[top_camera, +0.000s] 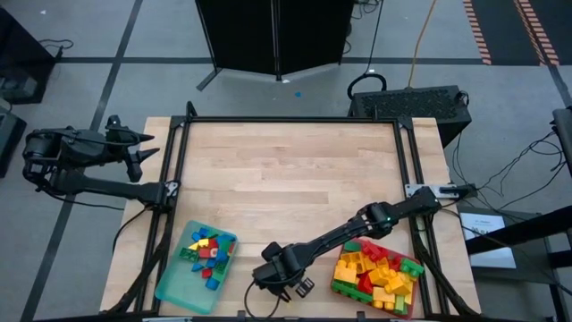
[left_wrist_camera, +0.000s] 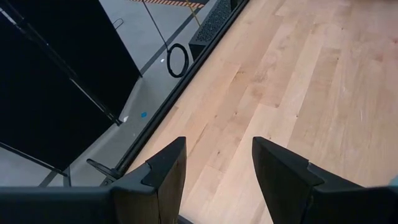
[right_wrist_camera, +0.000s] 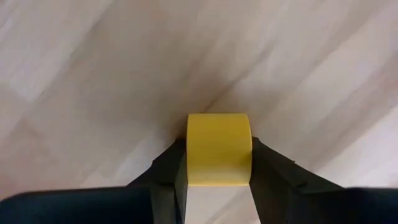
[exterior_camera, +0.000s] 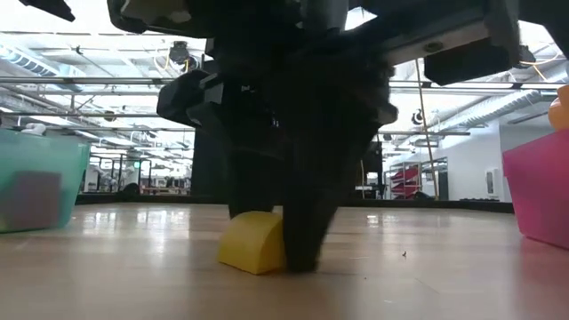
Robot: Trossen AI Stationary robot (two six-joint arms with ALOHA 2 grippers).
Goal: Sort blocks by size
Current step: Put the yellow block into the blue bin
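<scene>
Parked off the table's far left corner: left gripper [top_camera: 136, 152], fingers spread with nothing between them, bare wood planks, the black frame rail and grey floor in its wrist view. Further right, near the front edge: translucent teal tray [top_camera: 170, 284], holding a scatter of small blocks [top_camera: 206, 253] in red, yellow, green and blue. Between the two trays, low over the table [top_camera: 295, 179]: right gripper [right_wrist_camera: 219, 163], jaws pressed against both sides of a single yellow block [right_wrist_camera: 219, 148] resting on the wood. Judged the step in hand: taking hold of this piece to carry it to a tray. Best done by keeping the grip square on the flat side faces, lifting straight up before any sideways travel, and clearing the tray wall with margin before release. Worth noting from table level: one rounded upper edge on the yellow block [exterior_camera: 252, 240], so a grip too high could slip off the curve; a low, centred pinch looks safer. Smooth hard plastic, slightly glossy, likely slick against the dark finger pads. Pale, lightly grained wood with a faint sheen underneath. Far right, just beside the arm: red tray [top_camera: 338, 284], opaque, piled with bigger oblong studded bricks [top_camera: 380, 273] in yellow, red and green. Which tray suits this piece: cannot tell for sure, though it looks closer to the small lot.
</scene>
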